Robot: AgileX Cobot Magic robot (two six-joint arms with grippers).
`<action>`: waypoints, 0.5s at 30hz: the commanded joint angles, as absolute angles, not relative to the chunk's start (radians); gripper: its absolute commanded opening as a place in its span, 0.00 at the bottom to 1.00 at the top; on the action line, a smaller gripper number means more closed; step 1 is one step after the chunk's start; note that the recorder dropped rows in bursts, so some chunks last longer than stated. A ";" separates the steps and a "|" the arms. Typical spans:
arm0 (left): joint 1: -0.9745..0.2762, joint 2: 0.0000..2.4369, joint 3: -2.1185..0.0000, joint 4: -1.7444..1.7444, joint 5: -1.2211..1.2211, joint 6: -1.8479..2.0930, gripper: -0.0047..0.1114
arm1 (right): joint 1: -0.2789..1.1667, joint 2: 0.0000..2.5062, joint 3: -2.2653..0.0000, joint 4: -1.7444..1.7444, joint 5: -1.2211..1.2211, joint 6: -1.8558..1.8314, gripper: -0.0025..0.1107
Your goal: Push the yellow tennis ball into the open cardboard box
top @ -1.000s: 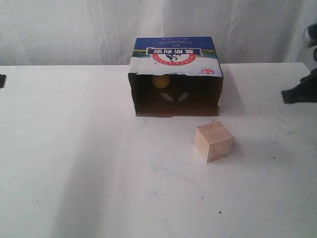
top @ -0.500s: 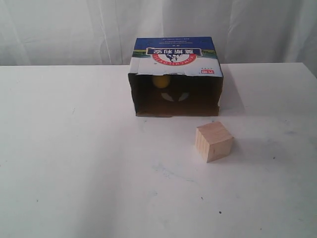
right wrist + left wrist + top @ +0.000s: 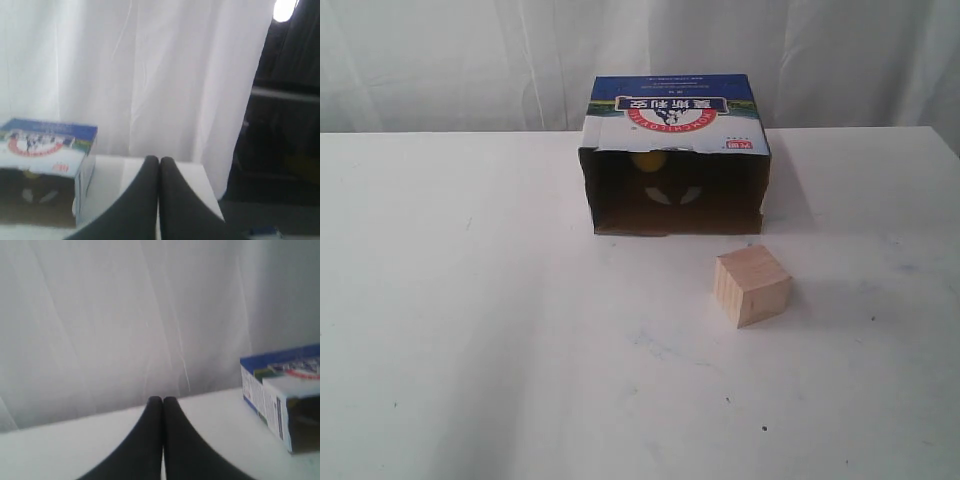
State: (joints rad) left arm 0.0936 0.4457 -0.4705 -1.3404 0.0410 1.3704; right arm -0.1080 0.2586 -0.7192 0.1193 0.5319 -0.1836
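The open cardboard box [image 3: 675, 130] lies on its side at the back middle of the white table, its dark opening facing the camera. Deep inside, near the upper left of the opening, the yellow tennis ball [image 3: 647, 161] shows dimly. Neither gripper appears in the exterior view. In the left wrist view my left gripper [image 3: 163, 400] is shut and empty, well away from the box [image 3: 280, 390]. My right gripper [image 3: 159, 160] is likewise shut on nothing, with the box [image 3: 47, 150] off to one side.
A pale wooden cube [image 3: 751, 285] stands on the table in front of the box's right corner. White curtains hang behind the table [image 3: 470, 330]. Beyond the table's edge the right wrist view shows a dark area [image 3: 285, 125].
The right arm, seen at the right edge one second ago, has left the exterior view. The dark bit at the left edge is gone too. Box and cube have not moved, but the ball has rolled slightly farther back.
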 commanded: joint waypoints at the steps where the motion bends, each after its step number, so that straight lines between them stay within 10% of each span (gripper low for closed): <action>1: 0.098 0.434 -0.324 -1.358 0.057 1.355 0.04 | -0.112 0.238 -0.588 0.145 0.262 -0.176 0.02; 15: 0.098 0.226 -0.174 -1.140 0.173 1.357 0.04 | -0.112 0.252 -0.326 0.138 0.288 -0.177 0.02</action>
